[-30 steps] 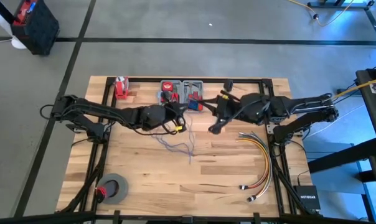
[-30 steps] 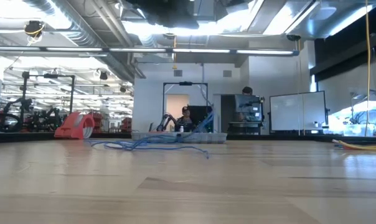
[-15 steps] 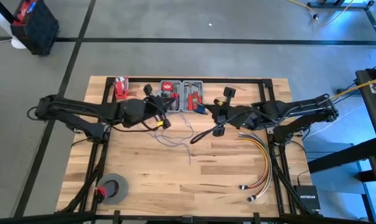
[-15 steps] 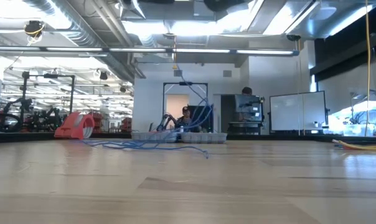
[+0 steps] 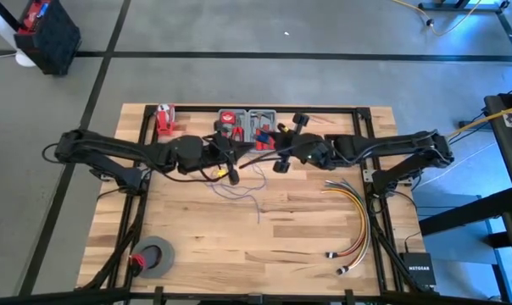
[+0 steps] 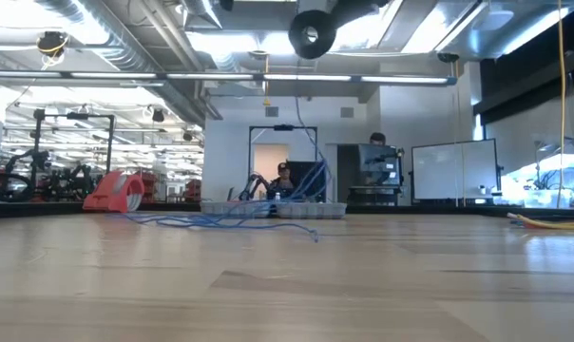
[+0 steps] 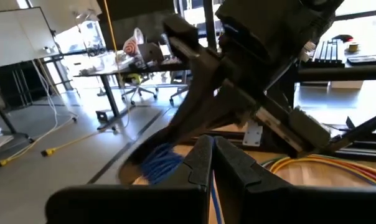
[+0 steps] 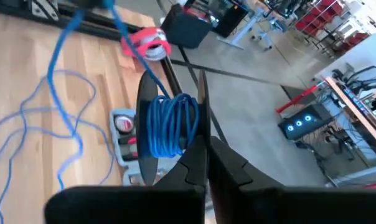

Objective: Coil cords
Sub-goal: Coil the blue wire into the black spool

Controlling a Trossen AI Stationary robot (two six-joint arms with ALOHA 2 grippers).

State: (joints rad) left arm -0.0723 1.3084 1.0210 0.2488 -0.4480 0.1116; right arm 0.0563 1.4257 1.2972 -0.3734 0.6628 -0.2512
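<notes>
Right gripper (image 8: 203,152) pinched tight on the rim of a black spool of blue cord (image 8: 170,124); left gripper (image 7: 213,163) pinched tight on a strand, above table (image 5: 307,237).

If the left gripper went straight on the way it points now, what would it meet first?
Most likely the right gripper, which fills the left wrist view just beyond the left gripper. A blue coil of the cords hangs between them, so it may brush that first; depth is unclear.
</notes>
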